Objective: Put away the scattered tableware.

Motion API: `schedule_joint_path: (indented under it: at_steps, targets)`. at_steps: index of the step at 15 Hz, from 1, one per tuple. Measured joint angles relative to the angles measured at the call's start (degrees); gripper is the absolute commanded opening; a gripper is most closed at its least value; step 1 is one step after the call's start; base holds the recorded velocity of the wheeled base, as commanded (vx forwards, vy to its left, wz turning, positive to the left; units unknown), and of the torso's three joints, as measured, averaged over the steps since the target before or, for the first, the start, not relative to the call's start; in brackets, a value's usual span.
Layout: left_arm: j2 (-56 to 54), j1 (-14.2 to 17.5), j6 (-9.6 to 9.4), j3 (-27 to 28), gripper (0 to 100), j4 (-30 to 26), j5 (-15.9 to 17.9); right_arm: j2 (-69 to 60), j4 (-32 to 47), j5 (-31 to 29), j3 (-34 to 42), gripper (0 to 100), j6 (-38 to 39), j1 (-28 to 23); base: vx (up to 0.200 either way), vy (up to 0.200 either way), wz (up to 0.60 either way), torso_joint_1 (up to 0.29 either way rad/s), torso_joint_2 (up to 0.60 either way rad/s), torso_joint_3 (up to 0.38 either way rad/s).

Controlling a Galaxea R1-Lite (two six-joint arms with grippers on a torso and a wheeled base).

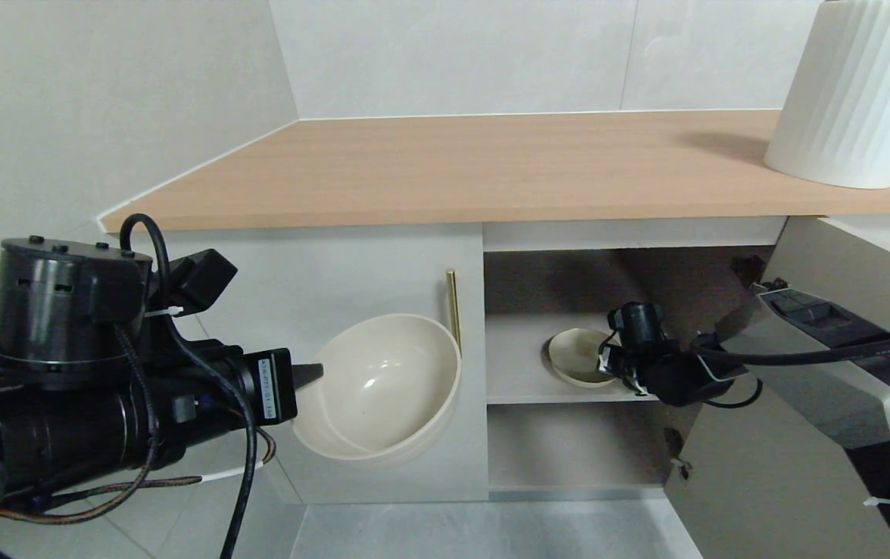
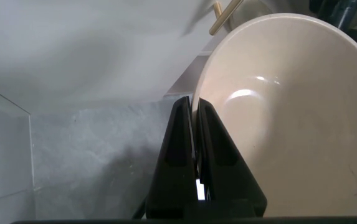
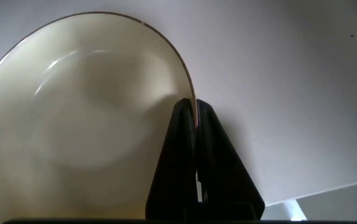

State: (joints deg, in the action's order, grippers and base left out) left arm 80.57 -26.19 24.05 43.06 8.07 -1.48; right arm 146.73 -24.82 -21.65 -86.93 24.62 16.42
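Note:
A large cream bowl (image 1: 379,392) hangs in front of the shut left cabinet door, tilted with its hollow facing me; my left gripper (image 1: 313,373) is shut on its rim (image 2: 195,115). Inside the open right compartment, a smaller cream dish (image 1: 578,355) rests on the middle shelf (image 1: 519,369). My right gripper (image 1: 610,359) is shut on that dish's rim, and the right wrist view has both fingers (image 3: 181,124) clamped over the thin brown-lined edge of the dish (image 3: 85,118).
A wooden countertop (image 1: 491,167) runs above the cabinet, with a tall white ribbed container (image 1: 856,89) at its right end. A brass handle (image 1: 453,307) lines the shut door. The right door (image 1: 825,365) stands swung open. Grey tile floor (image 1: 491,532) lies below.

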Motion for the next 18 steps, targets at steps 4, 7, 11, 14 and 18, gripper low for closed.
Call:
schedule_joint_path:
  at_steps: [4,7,11,14,18]
  targets:
    - [0.4,0.0,-0.07,0.0,0,0.0,0.0,0.0,0.0,-0.7,-0.5,100,1.2,0.0,0.000,0.000,0.00,0.000,0.00,0.000]
    - [2.1,-0.5,-0.99,1.2,0,0.1,0.0,-2.6,0.0,-0.7,1.5,100,2.0,0.2,0.000,0.000,0.00,0.000,0.00,0.000]
    - [7.7,-2.8,-4.73,3.4,0,0.1,-2.5,-12.4,0.3,3.0,10.2,100,1.9,1.8,0.000,0.000,0.00,0.000,0.00,0.000]
    - [13.8,-8.0,-8.53,3.9,0,0.5,-10.7,-24.9,2.3,9.7,19.4,100,0.6,6.0,0.000,0.000,0.00,0.000,0.00,0.000]
    - [21.4,-13.1,-8.84,3.6,0,6.5,-17.2,-40.4,17.3,19.8,27.5,100,-3.1,15.2,0.000,0.000,0.00,0.000,0.00,0.000]
